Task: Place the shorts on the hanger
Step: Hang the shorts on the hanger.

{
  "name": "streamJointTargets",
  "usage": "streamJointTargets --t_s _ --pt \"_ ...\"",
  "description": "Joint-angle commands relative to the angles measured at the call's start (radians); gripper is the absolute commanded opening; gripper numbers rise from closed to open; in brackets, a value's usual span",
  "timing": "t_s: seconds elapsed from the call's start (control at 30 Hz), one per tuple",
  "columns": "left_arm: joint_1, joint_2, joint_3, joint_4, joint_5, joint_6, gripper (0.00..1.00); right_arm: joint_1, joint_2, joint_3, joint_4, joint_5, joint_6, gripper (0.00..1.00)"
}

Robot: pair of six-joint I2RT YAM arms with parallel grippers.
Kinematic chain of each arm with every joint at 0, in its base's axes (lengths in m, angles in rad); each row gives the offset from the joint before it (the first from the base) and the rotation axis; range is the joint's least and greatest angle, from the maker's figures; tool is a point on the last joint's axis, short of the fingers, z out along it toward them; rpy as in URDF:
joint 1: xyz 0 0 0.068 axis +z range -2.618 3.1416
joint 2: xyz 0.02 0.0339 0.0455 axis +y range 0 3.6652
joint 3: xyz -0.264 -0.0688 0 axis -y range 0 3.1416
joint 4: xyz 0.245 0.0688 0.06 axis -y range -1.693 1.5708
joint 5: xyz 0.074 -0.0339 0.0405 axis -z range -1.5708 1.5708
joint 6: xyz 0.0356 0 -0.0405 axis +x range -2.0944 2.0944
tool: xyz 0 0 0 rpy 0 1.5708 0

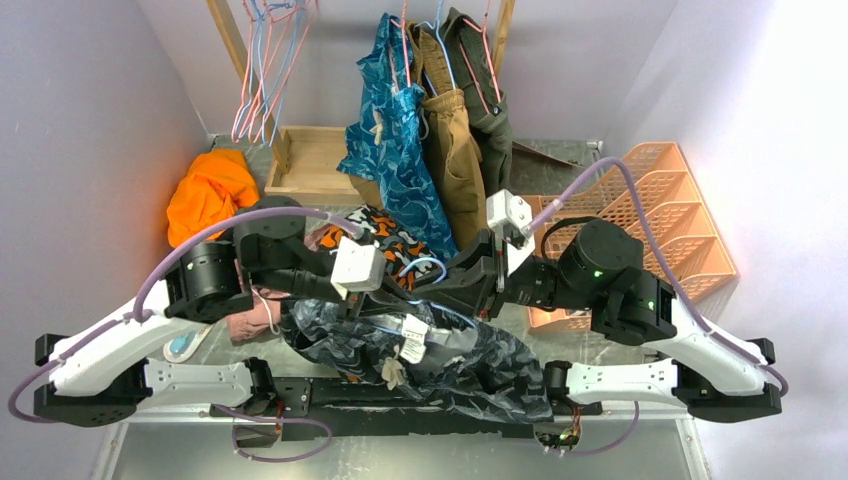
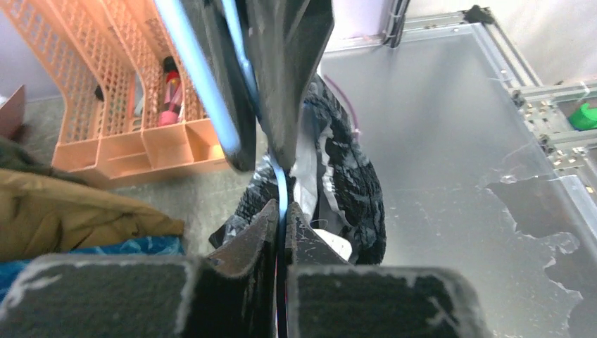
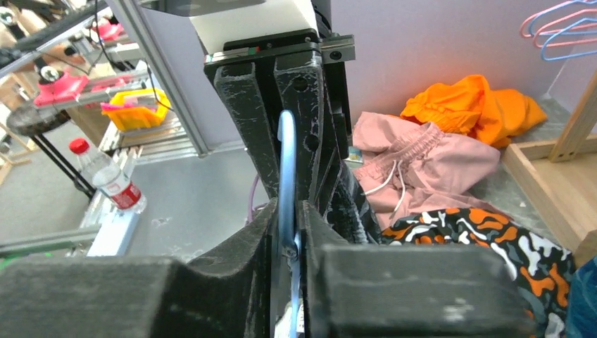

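Low centre of the top view, shorts [image 1: 480,365] lie bunched in a heap, left gripper [image 2: 281,215] clamped on and right gripper [image 3: 287,215] slightly open around the blue hanger [image 3: 286,158] wire just above them; likely mid-task, shorts not yet draped over it.

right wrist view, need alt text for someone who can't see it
The right tool is slightly open around the wire of the light-blue hanger, and the left tool clamps the same wire just above it in the frame. Behind, pink shorts, an orange garment and blotchy black-orange-white shorts lie to the right; a water bottle is at left.
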State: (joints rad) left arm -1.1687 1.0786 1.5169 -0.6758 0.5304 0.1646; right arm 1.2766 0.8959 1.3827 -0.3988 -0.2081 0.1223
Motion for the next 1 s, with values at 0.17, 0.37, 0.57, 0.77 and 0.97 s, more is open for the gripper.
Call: streamJointTargets --t_s 0.17,0.37,0.57,0.77,0.97 --pt "0.004 -0.184 -0.135 0.192 -0.134 -0.039 0.07 0.004 0.007 0.101 -0.179 0.09 0.041 0.58" --pt "0.004 -0.174 -0.126 0.176 -0.12 -0.035 0.07 0.003 0.034 0.107 -0.229 0.058 0.036 0.6" --pt "0.004 -0.155 -0.118 0.171 -0.113 -0.031 0.07 0.003 0.073 0.118 -0.19 0.058 0.024 0.6" --pt "0.004 -0.16 -0.126 0.182 -0.115 -0.034 0.07 0.004 0.117 0.145 -0.209 0.057 0.016 0.32" --pt "0.004 -0.169 -0.127 0.179 -0.14 -0.037 0.07 0.005 0.103 0.139 -0.199 0.063 0.016 0.0"
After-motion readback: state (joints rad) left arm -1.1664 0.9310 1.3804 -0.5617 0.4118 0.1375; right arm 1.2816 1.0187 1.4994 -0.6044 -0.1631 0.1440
